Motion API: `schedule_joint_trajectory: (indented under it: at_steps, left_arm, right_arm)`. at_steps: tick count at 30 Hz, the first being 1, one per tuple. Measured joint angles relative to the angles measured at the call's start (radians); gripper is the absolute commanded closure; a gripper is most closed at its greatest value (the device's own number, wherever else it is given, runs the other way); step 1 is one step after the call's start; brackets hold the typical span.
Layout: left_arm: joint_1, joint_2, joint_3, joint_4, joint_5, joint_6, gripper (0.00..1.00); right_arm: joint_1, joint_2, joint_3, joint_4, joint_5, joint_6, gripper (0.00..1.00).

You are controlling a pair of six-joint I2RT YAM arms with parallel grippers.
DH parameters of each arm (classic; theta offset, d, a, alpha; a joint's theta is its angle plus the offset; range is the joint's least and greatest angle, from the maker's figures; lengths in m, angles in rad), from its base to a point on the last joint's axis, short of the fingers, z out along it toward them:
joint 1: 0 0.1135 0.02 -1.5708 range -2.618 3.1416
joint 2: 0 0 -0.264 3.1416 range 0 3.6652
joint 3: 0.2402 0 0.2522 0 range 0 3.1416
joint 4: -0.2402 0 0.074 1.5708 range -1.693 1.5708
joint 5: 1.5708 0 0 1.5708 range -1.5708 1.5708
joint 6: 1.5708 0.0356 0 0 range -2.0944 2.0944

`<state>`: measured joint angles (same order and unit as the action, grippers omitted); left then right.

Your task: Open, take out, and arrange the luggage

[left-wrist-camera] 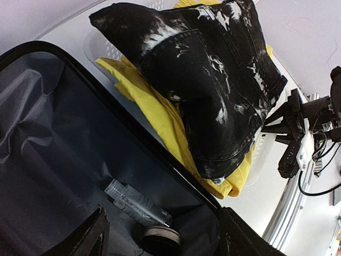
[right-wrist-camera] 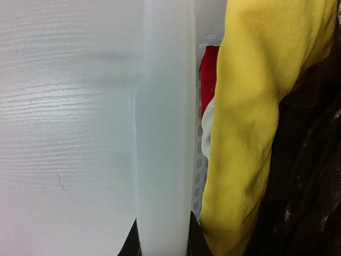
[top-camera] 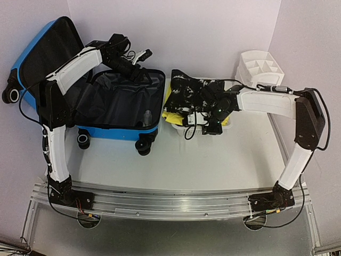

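A: What are the pincers doing?

B: The right gripper (right-wrist-camera: pixel 162 242) has a finger pressed on either side of the white basket (right-wrist-camera: pixel 165 133) at its rim, clamped on it. The left gripper (left-wrist-camera: pixel 162 216) has its fingers wide apart with nothing between them, and it hangs over the open luggage (top-camera: pixel 120 132).

A: What lies under it?

B: Creased black lining (left-wrist-camera: pixel 58 160). A clear bottle (left-wrist-camera: pixel 136 202) and a small round tin (left-wrist-camera: pixel 160 238) lie by the wall nearest the basket.

A: And the luggage itself?

B: It's a bright blue hard shell at the back left of the table (top-camera: pixel 213 165), just beside the basket. The bottom half lies flat. The lid (top-camera: pixel 32 58) stands tilted back toward the left wall, black inside. Black wheels (top-camera: pixel 144 146) show on the near side.

A: The arms?

B: The left arm rises from its base, folds at the elbow and reaches over the case, with the wrist bent downward. The right arm climbs to an elbow far out on the right, and its forearm runs leftward and low to the basket's near edge. The basket holds yellow cloth (left-wrist-camera: pixel 154 101) under a black-and-white garment (left-wrist-camera: pixel 213 80).
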<state>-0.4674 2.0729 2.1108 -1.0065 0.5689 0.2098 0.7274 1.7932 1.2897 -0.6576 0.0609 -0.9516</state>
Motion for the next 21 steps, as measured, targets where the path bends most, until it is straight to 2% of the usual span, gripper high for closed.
schedule_joint_trajectory:
  at_steps: [7,16,17,18,21]
  left_arm:
    - [0.006,-0.015,-0.019,-0.009,-0.026,0.005,0.3]
    - [0.009,-0.027,-0.019,-0.016,-0.051,0.027,0.29]
    - [0.009,-0.028,-0.019,-0.016,-0.051,0.027,0.29]
    - [0.01,-0.028,-0.019,-0.016,-0.052,0.028,0.29]
    - [0.012,-0.028,-0.019,-0.016,-0.054,0.028,0.29]
  right_arm:
    - [-0.093,0.155,0.199,-0.005,-0.041,-0.103,1.0]
    - [-0.176,0.303,0.401,0.006,-0.032,-0.05,0.99]
    - [-0.18,0.313,0.412,0.007,-0.029,-0.05,0.96]
    - [-0.184,0.319,0.421,0.006,-0.027,-0.05,0.88]
    - [-0.192,0.334,0.442,0.004,-0.023,-0.053,0.51]
